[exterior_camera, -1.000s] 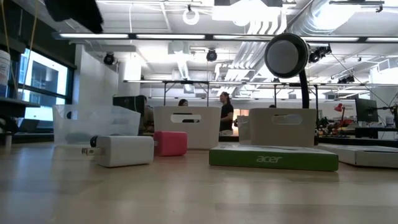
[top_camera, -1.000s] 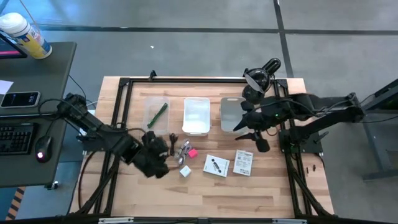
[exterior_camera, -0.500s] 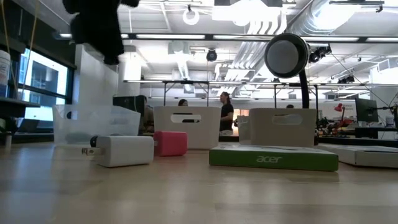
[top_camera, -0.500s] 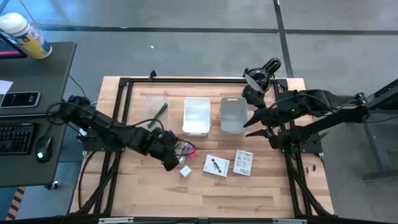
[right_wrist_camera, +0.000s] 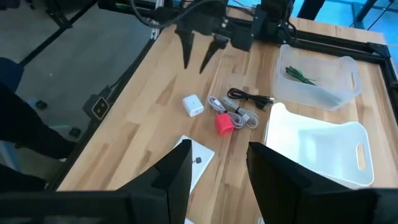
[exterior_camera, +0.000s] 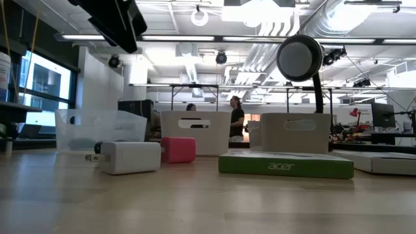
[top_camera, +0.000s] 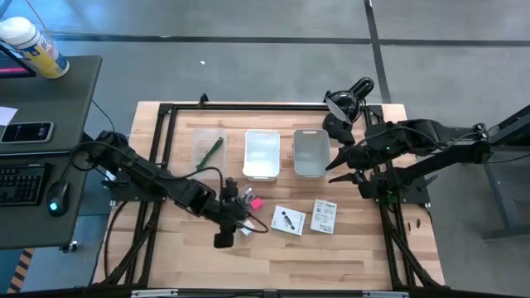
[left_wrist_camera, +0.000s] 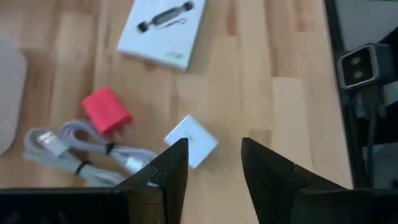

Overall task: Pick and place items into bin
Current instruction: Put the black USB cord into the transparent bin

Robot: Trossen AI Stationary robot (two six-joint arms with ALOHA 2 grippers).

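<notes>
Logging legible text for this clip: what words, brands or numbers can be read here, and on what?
"acer": on the green edge of the flat box, low view.
White card with a printed picture: print too small to read.
Second white card: print too small to read.
Spray can on the side desk: label blurred, unreadable.

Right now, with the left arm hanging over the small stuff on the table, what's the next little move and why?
Probably lower the left gripper onto the white cube. Its jaws stand open and empty just above the cube, which lies loose on the table beside the pink piece and grey cable. The right gripper waits near the bins.
</notes>
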